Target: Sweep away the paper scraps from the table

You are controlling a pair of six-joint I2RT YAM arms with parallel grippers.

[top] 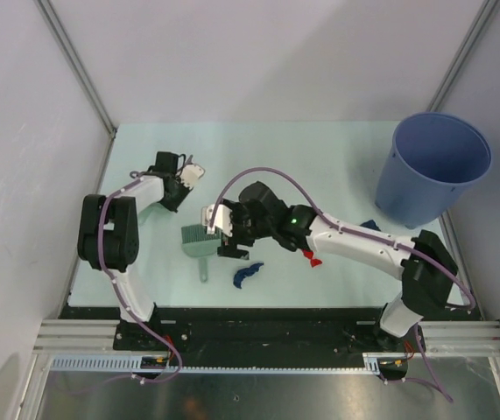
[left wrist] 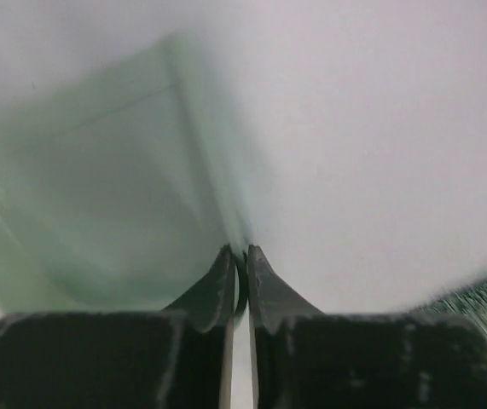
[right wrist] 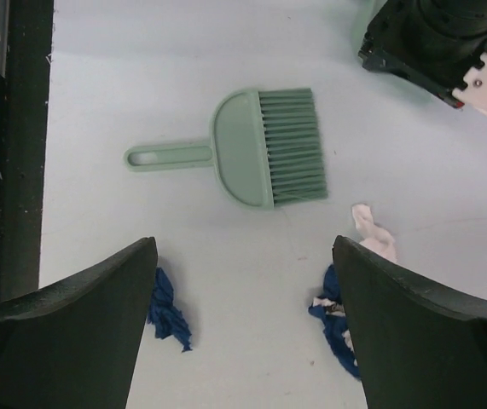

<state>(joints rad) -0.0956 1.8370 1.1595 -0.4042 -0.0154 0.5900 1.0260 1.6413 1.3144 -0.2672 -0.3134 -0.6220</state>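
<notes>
We see plain pale grey wall panels (top: pixel 258 52) closing the cell at 12, 9 and 3 o'clock. Thin metal posts (top: pixel 74 61) run down the corners at 11 and 1. The table (top: pixel 320 149), pale mint, fills the middle. At 6 an aluminium rail (top: pixel 267 334) crosses its near edge, with a brushed metal sheet (top: pixel 232 394) further out. Light is soft and even, shadows faint.

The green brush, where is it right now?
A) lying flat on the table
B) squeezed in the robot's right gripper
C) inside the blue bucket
A: the green brush lies flat on the table, and the right gripper hangs open above it, holding nothing.
</notes>
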